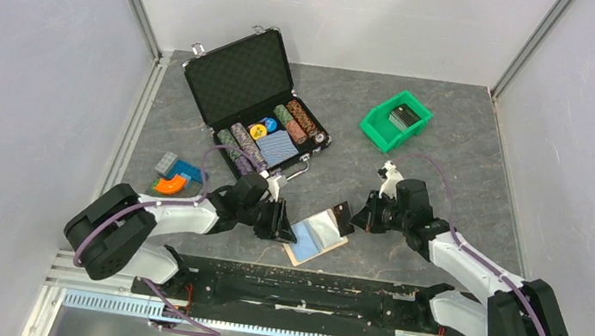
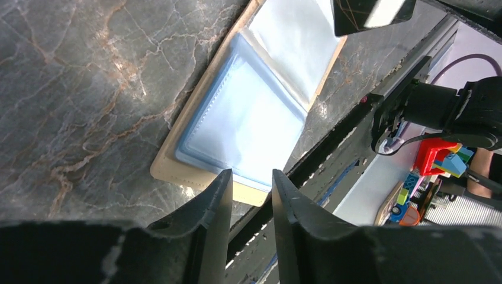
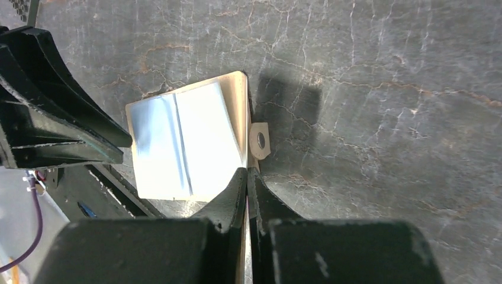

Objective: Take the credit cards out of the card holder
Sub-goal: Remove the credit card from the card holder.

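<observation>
card holder (image 1: 313, 238) tan outside, light blue-grey inner faces, credit card (image 1: 342, 218) dark and glossy, counter (image 1: 468, 164) grey marble with rust-brown veins, case (image 1: 241, 74) black with dimpled lining, chips (image 1: 244, 148) striped multicolour, bin (image 1: 377, 131) green far right, blocks (image 1: 174, 178) orange and blue at left

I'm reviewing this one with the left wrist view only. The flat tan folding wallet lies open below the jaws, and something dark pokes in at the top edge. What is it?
Observer: It's a thin dark card. The top view shows the right arm with its jaws shut on it.
Operator: Are any cards already put away somewhere?
Observer: Yes. A green plastic bin at the far right of the table has dark cards lying in it.
Operator: Where is the wallet's closure?
Observer: The right wrist view shows a small tan tab with a hole. It sticks out from the edge of the tan wallet nearest the right jaws.
</observation>
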`<state>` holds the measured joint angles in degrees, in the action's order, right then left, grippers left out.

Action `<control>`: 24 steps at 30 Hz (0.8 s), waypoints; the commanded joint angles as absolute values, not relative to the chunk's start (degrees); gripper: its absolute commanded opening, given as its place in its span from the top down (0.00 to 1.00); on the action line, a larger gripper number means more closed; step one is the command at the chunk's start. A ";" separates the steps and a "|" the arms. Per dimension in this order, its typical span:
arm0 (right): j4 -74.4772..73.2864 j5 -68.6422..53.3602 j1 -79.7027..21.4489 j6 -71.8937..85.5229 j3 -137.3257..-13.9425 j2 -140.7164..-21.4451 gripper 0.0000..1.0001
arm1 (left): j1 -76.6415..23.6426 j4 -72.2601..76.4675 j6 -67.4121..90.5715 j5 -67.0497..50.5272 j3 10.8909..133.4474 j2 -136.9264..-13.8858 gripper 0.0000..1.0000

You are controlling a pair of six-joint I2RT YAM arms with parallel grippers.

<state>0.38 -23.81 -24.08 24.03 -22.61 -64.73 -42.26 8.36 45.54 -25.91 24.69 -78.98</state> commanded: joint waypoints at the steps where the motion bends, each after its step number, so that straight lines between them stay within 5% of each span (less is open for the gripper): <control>1: -6.96 -21.09 -23.63 18.89 -27.88 -61.36 1.00 | -42.55 4.46 45.67 -26.36 28.79 -75.17 0.57; 7: -12.35 -27.07 -23.54 15.05 -34.30 -59.13 1.00 | -42.54 -3.52 43.00 -26.24 34.97 -70.02 0.46; 15: -9.50 -50.04 -23.54 13.52 -33.99 -60.38 1.00 | -42.54 -9.62 36.59 -27.29 42.01 -65.84 0.34; 24: -2.13 -58.04 -23.89 17.88 -30.06 -58.54 1.00 | -42.54 -9.02 33.00 -32.57 45.00 -67.93 0.30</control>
<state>-7.42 -52.10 -23.75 16.12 -30.55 -59.94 -42.26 -8.95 37.58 -28.82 42.06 -67.37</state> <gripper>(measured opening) 0.004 0.692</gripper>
